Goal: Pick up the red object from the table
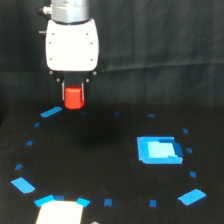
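My tool (74,96) was closed on the red object (74,98), its two fingers pressing either side. The block hung clear above the black worktop (100,155), near a blue tape strip (50,112), well apart from the bright blue rectangle (159,149).

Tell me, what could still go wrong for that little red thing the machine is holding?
The small red-orange block sits between the tips of the pincer, apparently above the black table. Only its upper part looks pinched, so it might slip out. If it drops, it could roll away, perhaps towards the slim blue tape strip nearby.
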Robot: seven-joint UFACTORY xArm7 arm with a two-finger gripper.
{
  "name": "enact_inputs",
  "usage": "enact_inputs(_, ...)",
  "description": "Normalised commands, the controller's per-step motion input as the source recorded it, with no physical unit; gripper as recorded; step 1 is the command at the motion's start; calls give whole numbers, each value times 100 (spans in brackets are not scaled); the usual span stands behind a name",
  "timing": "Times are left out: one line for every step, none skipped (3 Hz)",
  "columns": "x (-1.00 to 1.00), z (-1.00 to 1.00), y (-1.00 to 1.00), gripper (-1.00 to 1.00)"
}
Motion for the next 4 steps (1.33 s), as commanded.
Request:
enact_inputs(33, -3, 13, -100)
enact_inputs(19, -10, 16, -57)
enact_inputs(-20, -14, -43, -100)
enact_inputs(2, -15, -20, -97)
